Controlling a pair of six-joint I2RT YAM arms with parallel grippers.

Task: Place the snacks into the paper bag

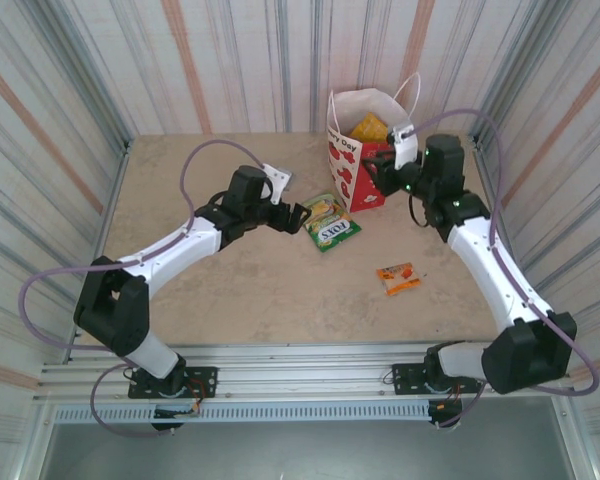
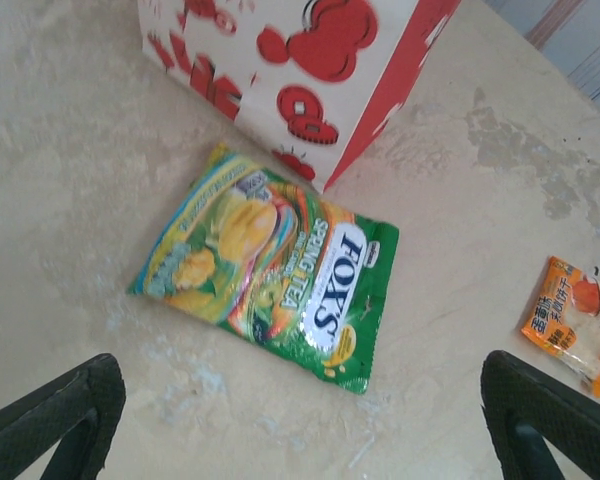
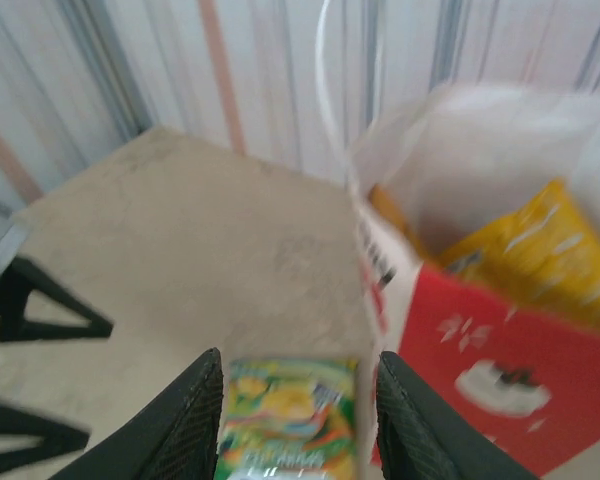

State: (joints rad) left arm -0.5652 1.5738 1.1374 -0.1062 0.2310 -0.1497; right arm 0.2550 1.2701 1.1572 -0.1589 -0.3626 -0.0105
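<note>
The paper bag [image 1: 352, 160] stands upright at the back of the table, white on top and red below. Inside it sits a yellow snack packet [image 1: 368, 127], seen close as a yellow packet [image 3: 540, 250] in the right wrist view. A green snack packet [image 1: 330, 222] lies flat in front of the bag, and a small orange packet [image 1: 399, 277] lies to its right. My left gripper [image 1: 298, 215] is open just left of the green packet [image 2: 270, 265], its fingers wide apart and empty. My right gripper [image 1: 377, 175] is open and empty beside the bag's right side [image 3: 500, 330].
Corrugated striped walls close in the table on three sides. The orange packet [image 2: 570, 320] lies on bare tabletop toward the right arm. The bag's thin white cord handle [image 3: 325, 90] rises above its rim. A metal rail runs along the near edge [image 1: 300, 365].
</note>
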